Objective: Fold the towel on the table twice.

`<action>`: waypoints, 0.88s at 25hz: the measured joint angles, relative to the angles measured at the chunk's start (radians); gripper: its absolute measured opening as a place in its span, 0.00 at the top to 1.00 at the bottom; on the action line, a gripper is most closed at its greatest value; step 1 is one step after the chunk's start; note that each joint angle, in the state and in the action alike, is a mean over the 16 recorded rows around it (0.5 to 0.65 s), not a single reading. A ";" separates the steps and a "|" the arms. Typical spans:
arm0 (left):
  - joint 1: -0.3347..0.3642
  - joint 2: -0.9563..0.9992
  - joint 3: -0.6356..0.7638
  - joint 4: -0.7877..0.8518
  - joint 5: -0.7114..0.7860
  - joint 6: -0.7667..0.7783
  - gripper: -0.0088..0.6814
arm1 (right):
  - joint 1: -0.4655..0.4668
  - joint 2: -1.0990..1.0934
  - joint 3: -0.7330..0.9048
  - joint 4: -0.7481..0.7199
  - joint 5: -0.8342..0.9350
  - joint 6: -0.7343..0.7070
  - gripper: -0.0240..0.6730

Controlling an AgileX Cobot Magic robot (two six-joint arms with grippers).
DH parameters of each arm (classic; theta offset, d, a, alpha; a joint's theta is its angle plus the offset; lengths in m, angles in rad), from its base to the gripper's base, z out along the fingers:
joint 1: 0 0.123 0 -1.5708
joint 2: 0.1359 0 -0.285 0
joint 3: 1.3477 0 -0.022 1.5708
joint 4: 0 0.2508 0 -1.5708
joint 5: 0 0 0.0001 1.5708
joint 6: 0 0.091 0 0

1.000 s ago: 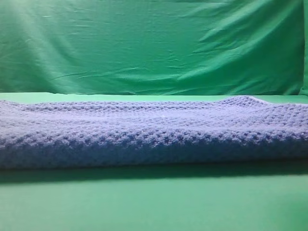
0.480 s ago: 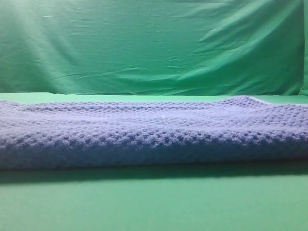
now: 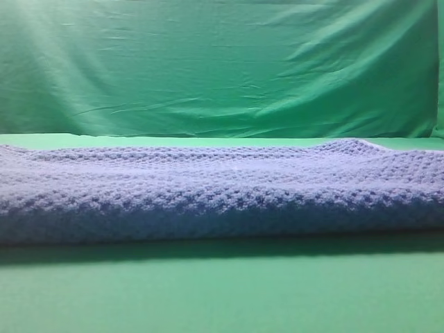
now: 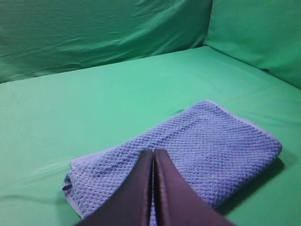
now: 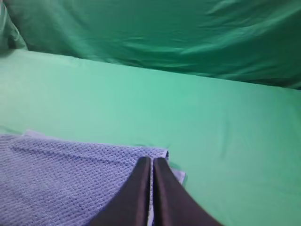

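Towel [image 4: 188, 150]: folded, laid flat on table [image 4: 94, 103], spanning the high view.
Left gripper [image 4: 153, 153]: fingers pressed together, nothing held, above towel.
Right gripper [image 5: 151, 161]: fingers pressed together, above towel corner.

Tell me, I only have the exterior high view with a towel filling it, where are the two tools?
Observer: The left tool is shut, above the towel.
Operator: And the right one?
Observer: The right tool is shut too, over the towel's corner near a pale hemmed edge.
Operator: Is the towel folded?
Observer: In the left wrist view it lies as a compact layered rectangle on the table.
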 joint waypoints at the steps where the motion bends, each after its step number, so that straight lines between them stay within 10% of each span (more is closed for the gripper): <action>1: 0.000 -0.030 0.014 0.006 -0.002 -0.012 0.99 | 0.000 -0.031 0.022 0.006 -0.009 -0.001 0.97; 22: 0.000 -0.223 0.270 0.257 -0.122 -0.283 0.99 | 0.000 -0.317 0.345 0.078 -0.191 -0.003 0.97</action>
